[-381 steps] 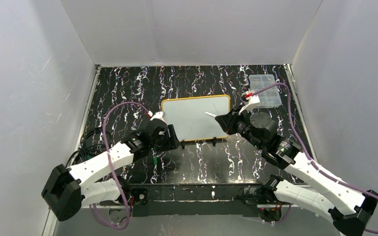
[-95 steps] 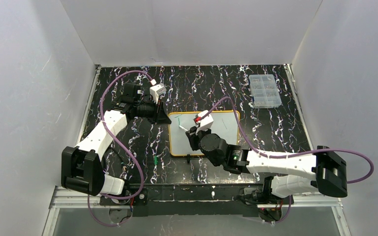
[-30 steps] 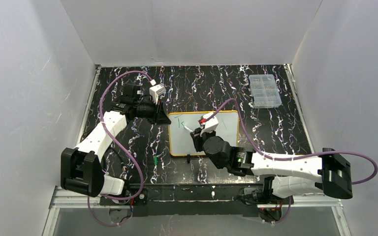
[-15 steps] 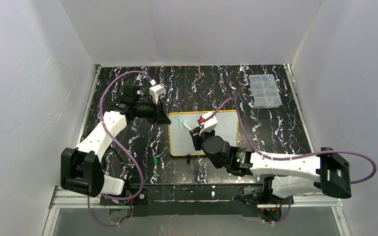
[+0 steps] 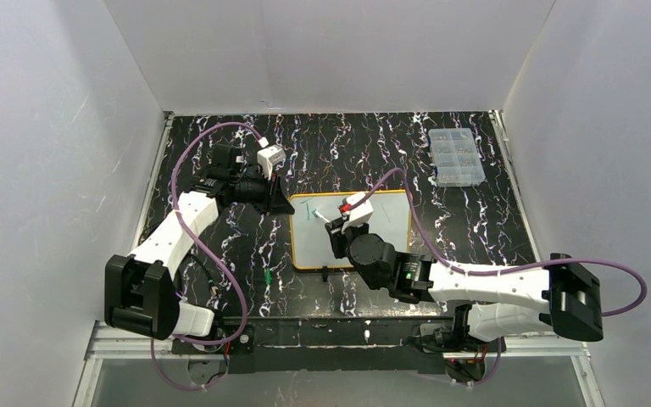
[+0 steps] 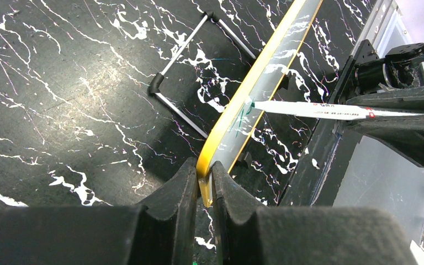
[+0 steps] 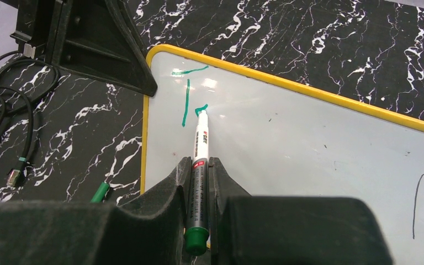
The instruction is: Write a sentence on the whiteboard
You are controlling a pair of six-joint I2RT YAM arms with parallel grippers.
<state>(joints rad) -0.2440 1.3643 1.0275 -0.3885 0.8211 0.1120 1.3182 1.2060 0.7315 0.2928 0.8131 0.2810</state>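
The whiteboard (image 7: 320, 138) stands tilted on the counter (image 7: 320, 33), its corner pinched by the left pincer (image 6: 204, 179). The right pincer (image 7: 200, 168), clamped on a green marker (image 7: 201, 138), presses the tip down. Too hard a push could twist the board loose and skew the letters.

Plain white walls (image 5: 331, 51), black white-veined marble tabletop (image 5: 347, 144), soft even light

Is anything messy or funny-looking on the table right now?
A little. A small green piece, maybe the cap of the marker, lies loose on the table beside the left edge of the whiteboard. A stray dark line marks the board's right side, far from the green writing.
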